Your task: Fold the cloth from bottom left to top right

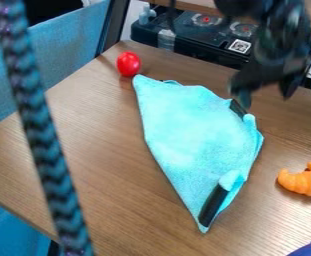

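Left of the claw (266, 100): red thing (129, 64), maybe a tomato; farther left, patterned cord (43, 140). Below right: curved orange thing (303, 181). Near, below left: cloth (188, 127). Hangs downward, fingertips spread.

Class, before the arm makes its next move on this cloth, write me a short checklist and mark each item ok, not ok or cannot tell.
1. Gripper open, its fingers apart: ok.
2. Gripper out of contact with the cloth: cannot tell; one finger is beside the cloth's upper right edge in the view.
3. Cloth folded over, with one long edge down its left side: ok.
4. Right-hand edges lying even: not ok; they are bunched, with two dark strips showing there.
5. Orange object clear of the cloth: ok; it sits apart, to the right.
6. Red object clear of the cloth: cannot tell; it is right by the top left corner.
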Tool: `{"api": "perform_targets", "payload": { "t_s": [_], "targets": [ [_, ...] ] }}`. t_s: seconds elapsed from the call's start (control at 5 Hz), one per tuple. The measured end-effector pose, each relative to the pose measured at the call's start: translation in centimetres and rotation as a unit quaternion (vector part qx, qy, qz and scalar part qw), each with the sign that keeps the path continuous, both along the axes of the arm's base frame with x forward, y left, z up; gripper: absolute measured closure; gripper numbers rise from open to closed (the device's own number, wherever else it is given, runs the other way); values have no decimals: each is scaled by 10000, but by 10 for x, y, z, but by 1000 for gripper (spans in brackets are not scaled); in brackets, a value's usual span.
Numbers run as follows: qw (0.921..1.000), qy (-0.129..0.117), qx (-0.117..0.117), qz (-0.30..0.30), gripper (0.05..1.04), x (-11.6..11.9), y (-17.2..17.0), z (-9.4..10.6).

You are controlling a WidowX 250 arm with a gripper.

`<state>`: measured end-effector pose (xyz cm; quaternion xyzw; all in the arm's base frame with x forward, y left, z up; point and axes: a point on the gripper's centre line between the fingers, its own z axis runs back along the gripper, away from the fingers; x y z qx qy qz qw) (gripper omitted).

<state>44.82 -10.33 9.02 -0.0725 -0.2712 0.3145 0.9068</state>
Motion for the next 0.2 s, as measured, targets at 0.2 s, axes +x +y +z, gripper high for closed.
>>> {"api": "perform_targets", "payload": {
  "t_s": [0.2],
  "targets": [
    [9943,493,340,-883,83,-20,13,28]
  ]
}}
